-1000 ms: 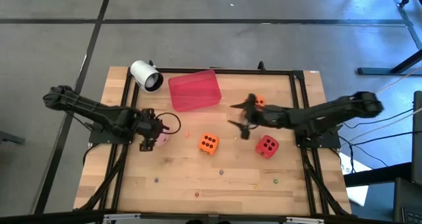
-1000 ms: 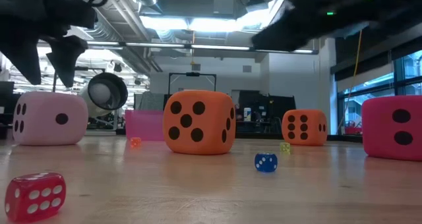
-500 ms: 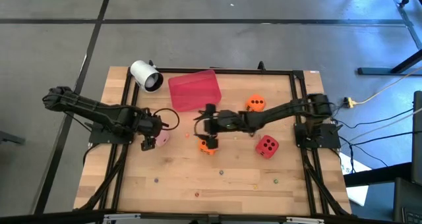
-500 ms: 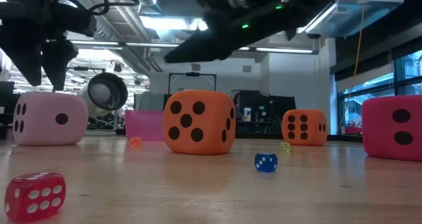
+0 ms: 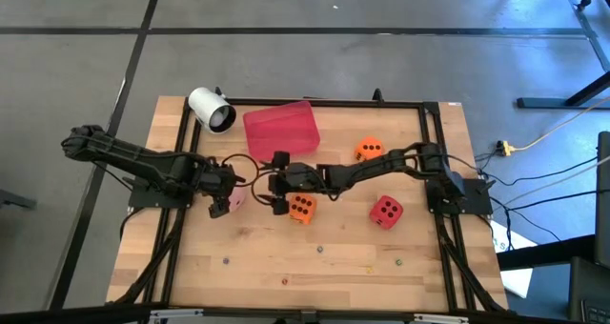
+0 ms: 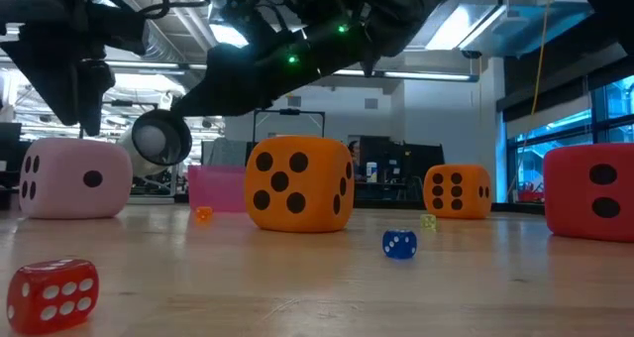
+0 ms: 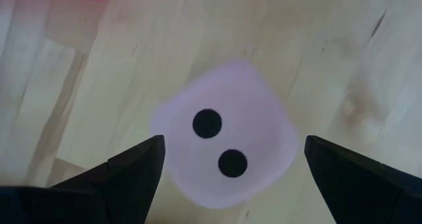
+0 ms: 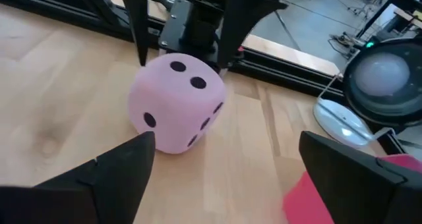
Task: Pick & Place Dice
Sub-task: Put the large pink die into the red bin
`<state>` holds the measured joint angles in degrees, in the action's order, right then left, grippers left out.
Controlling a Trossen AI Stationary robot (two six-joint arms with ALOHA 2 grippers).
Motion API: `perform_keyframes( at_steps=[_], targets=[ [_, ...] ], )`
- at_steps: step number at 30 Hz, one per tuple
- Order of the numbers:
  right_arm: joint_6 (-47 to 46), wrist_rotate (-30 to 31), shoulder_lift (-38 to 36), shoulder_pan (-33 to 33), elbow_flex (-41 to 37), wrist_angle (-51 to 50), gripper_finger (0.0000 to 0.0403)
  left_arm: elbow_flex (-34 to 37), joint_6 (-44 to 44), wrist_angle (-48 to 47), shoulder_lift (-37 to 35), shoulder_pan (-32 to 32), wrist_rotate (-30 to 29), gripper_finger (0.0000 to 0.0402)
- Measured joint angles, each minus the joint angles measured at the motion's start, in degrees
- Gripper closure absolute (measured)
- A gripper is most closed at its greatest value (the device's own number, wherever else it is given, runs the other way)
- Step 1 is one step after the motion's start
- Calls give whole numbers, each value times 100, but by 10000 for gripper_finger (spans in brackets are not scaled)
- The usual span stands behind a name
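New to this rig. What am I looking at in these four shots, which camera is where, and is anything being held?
Two dark robot arms work at a wooden table. One camera looks straight down, one sits at table-top level, and one rides on each wrist.

On the table: a soft pale pink die, two orange dice, a red die, a flat red tray, a white round lamp and tiny coloured dice.

The left gripper hovers open over the pink die. The right gripper reaches toward it from beside the nearer orange die, open too. Nothing is held.
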<state>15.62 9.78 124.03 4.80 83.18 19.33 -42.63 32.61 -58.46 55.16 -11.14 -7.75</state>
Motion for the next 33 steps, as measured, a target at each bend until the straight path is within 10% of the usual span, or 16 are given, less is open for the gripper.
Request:
perform_keyframes(
  at_steps=[16, 33],
  targets=[
    [586, 2181, -885, -37, 2, -2608, 25, -2, 2018, -251, 31, 0, -337, 40],
    [-1004, 584, -2007, -712, -605, -3892, 25, -17, 2290, 16, 677, 0, 84, 40]
  ],
)
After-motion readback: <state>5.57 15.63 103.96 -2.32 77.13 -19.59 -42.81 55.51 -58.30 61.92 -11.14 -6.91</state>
